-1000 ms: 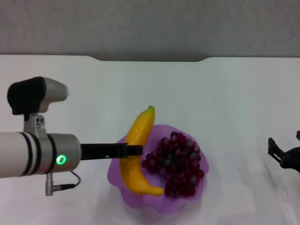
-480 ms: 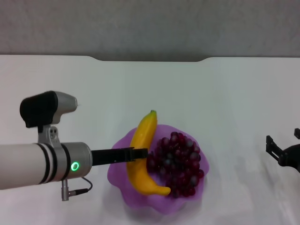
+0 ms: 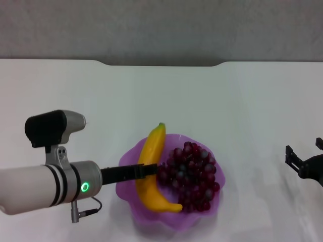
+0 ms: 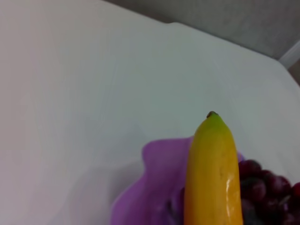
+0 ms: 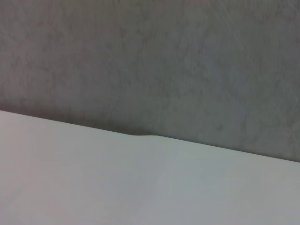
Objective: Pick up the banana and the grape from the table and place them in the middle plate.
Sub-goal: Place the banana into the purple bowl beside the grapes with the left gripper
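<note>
The orange-yellow banana lies tilted across the left side of the purple scalloped middle plate, its green tip pointing away past the far rim. The dark red grape bunch lies in the plate, right of the banana and touching it. My left gripper reaches in from the left and is shut on the banana's middle. The left wrist view shows the banana close up over the plate with the grapes beside it. My right gripper is parked at the far right, open and empty.
The white table stretches all around the plate, with its notched far edge against a grey wall. The right wrist view shows only the table edge and the wall.
My left arm has moved right and lower with the banana. The banana has come down a little at the plate's left side, against the grapes. The right arm has barely moved.
</note>
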### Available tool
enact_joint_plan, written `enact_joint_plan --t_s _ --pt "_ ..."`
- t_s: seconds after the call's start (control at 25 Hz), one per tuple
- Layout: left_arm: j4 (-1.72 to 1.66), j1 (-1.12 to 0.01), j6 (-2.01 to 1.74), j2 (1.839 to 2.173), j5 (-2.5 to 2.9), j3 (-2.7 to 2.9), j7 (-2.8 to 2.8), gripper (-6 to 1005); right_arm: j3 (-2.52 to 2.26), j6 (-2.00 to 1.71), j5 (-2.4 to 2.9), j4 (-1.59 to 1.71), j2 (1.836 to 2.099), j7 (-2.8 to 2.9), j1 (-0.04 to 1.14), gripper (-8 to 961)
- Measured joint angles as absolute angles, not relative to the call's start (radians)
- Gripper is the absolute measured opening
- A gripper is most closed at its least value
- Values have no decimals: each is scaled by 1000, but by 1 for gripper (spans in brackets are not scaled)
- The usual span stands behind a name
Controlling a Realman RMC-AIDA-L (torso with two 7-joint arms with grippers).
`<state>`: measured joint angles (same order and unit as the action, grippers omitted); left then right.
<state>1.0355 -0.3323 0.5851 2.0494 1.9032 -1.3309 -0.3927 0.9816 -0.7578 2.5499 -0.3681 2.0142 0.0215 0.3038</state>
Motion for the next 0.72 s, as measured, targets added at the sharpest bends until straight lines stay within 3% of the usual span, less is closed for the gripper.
enact_joint_plan --t_s 0.72 --pt "996 -342 525 2051 1844 -1270 -468 523 973 -757 2553 -367 2013 21 307 851"
